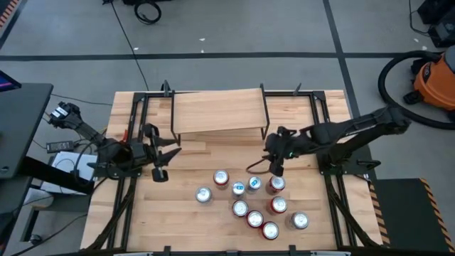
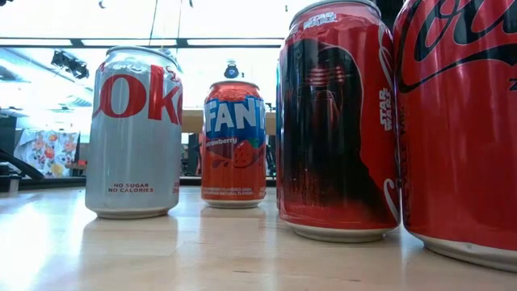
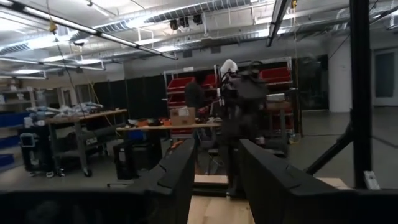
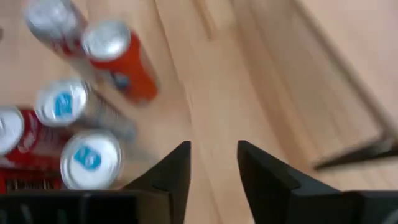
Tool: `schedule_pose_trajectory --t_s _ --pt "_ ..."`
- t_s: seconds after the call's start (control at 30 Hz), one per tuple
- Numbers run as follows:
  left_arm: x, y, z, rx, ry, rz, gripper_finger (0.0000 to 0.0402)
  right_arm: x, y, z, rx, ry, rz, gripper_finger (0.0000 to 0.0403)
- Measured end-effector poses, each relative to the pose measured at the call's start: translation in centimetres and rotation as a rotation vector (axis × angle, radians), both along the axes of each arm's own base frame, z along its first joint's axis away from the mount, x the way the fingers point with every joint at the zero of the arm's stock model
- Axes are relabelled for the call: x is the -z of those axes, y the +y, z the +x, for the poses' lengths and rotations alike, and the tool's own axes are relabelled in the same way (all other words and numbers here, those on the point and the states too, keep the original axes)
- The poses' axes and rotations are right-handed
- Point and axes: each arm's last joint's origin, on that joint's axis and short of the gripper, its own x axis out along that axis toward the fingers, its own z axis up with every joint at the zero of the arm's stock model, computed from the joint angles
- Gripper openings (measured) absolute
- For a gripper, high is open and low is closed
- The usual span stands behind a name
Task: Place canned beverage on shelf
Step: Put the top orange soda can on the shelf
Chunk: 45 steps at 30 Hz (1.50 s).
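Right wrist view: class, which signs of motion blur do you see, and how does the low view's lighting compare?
Right wrist view: the cans are smeared, while the right gripper looks sharper. Low view: bright backlight washes out the room behind the silver can.

shelf (image 1: 219, 110) top bare, 10 cans (image 1: 254, 201) crowding table's near right

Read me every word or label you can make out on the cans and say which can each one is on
"OKE", "NO SUGAR NO CALORIES": silver can.
"FANT", "strawberry": orange and blue can; the small print at its base is too small to read.
"STAR WARS": red and black can.
Large white script, only partly in frame: red can at the right edge.
Can tops seen from above and from the right wrist: nothing readable.
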Motion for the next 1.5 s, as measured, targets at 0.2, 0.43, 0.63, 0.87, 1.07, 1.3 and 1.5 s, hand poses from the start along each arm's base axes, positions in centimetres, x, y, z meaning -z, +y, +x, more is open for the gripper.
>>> schedule_pose_trajectory --t_s 0.2,0.43,0.63,0.87,1.07,1.3,1.5 --pt "-0.4 0.1 -0.2 -0.023 -0.024 0.038 0.0132 -0.4 2.3 1.7 0.007 0.125 0.027 0.0203" --pt "-0.5 0.1 -0.2 -0.029 -0.029 0.051 0.0133 -0.7 4.6 4.2 -0.107 0.151 0.035 0.0244" --pt "-0.5 0.1 -0.2 -0.022 -0.035 0.030 0.0133 -0.8 5.7 7.2 -0.183 0.161 -0.024 0.0271" --pt "-0.3 0.1 -0.1 0.000 -0.034 -0.031 0.0133 -1.5 7.2 11.5 -0.305 0.134 -0.120 0.0280" --pt "0.0 -0.1 -0.3 -0.064 0.015 -0.072 0.0133 -0.5 8.2 14.5 -0.445 0.152 -0.243 0.0285" --pt "-0.8 -2.1 -1.3 -0.202 0.192 -0.070 0.0133 0.3 8.1 16.6 -0.521 0.163 -0.299 0.0337" --pt "-1.1 -2.8 -1.8 -0.162 0.182 -0.103 0.0133 0.9 7.5 17.5 -0.536 0.146 -0.251 0.0392"
